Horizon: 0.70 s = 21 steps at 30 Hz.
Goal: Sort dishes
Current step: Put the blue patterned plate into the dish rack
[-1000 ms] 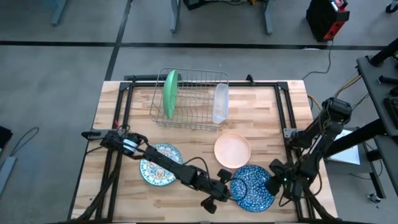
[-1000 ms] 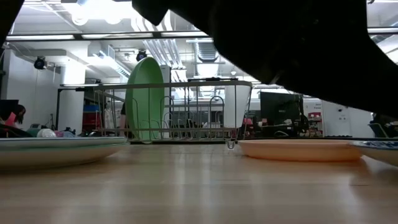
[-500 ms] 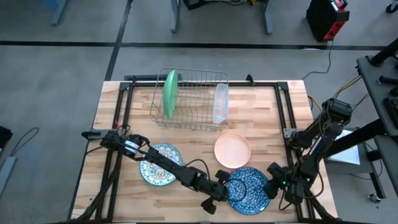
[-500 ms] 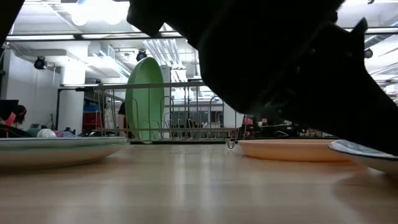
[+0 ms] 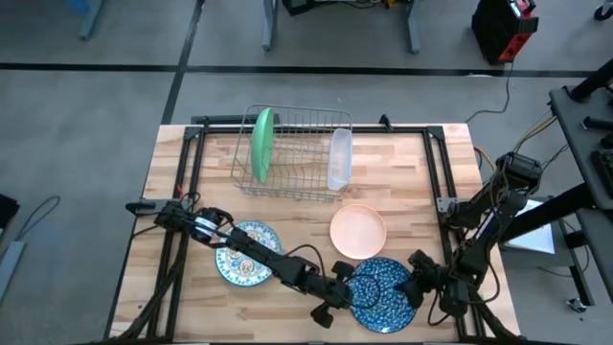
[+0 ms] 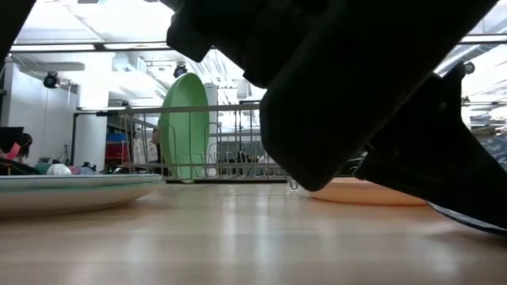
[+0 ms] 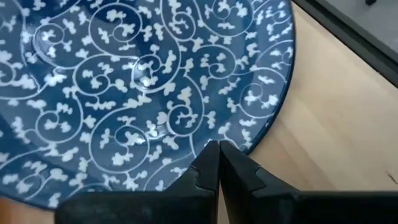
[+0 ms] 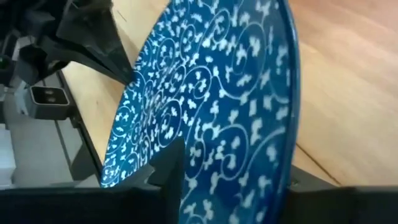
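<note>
Blue plate [image 5: 383,292] at desk [image 5: 421,192] front edge. Right tool [image 5: 419,285] open around its right rim; left tool [image 5: 347,290] pinched closed at left rim. Lift level, slow, then toward rack [image 5: 297,153].

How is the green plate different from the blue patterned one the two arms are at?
The green plate is plain and stands on edge in the wire rack; the blue plate has white scrollwork and sits low on the table. Nothing touches the green plate, while the left gripper is shut at the blue plate's rim and the right gripper is open around its opposite edge. Both are round.
</note>
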Available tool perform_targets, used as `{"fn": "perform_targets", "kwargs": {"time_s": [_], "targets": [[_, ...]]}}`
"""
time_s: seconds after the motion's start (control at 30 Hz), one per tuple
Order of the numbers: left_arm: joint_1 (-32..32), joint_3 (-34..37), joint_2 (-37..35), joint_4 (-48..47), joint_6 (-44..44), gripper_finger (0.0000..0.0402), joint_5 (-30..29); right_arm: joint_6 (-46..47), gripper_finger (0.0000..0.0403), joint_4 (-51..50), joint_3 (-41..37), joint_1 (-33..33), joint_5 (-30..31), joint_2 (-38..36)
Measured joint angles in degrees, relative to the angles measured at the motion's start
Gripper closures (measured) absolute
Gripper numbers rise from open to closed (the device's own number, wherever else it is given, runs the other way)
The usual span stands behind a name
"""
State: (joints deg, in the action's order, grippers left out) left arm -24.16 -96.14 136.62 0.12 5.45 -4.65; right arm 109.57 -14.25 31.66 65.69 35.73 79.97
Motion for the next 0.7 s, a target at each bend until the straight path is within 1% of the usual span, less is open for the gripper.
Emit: {"fn": "perform_targets", "kwargs": {"time_s": [0.07, 0.17, 0.23, 0.33, 0.37, 0.43, 0.53, 0.57, 0.63, 0.7], "targets": [[0.00, -0.21, 0.00, -0.08, 0.22, 0.0401, -0.15, -0.57, 0.0307, -0.48, 0.00, 0.04, 0.22, 0.00], [-0.04, -0.96, -0.21, 0.06, 1.86, 0.0402, 0.03, -0.96, 0.0367, -0.48, 0.00, 0.04, 1.15, -0.06], [-0.04, -1.99, -0.59, -0.04, 2.96, 0.0401, -0.27, -1.35, 0.0389, -0.23, 0.17, 0.04, 2.43, -0.18], [0.11, -3.53, -1.50, -0.54, 4.65, 0.0401, -0.20, -2.21, 0.0391, -0.54, 0.13, 0.04, 3.16, -0.25], [0.15, -4.01, -2.16, -1.36, 5.35, 0.0402, 0.53, -2.95, 0.0394, -0.55, 0.16, 0.04, 3.18, -0.44], [0.04, -5.54, -3.92, -2.90, 6.04, 0.0402, 3.97, -6.06, 0.0397, -0.81, 0.51, 0.22, 3.76, -0.99], [-0.39, -7.42, -7.65, -6.66, 7.15, 0.0401, 10.12, -15.89, 0.0399, -1.61, 2.14, 0.42, 4.87, -2.25], [-0.60, -7.65, -9.00, -7.96, 7.90, 0.0402, 11.14, -19.81, 0.0400, -1.71, 2.85, 0.42, 4.87, -2.75], [-1.12, -7.65, -11.70, -10.79, 10.29, 0.0401, 11.61, -26.49, 0.0400, -2.23, 4.28, 0.06, 5.26, -3.90], [-1.37, -7.20, -14.53, -13.24, 12.58, 0.0401, 10.87, -32.16, 0.0401, -3.04, 5.27, -0.62, 6.36, -5.18]]}}
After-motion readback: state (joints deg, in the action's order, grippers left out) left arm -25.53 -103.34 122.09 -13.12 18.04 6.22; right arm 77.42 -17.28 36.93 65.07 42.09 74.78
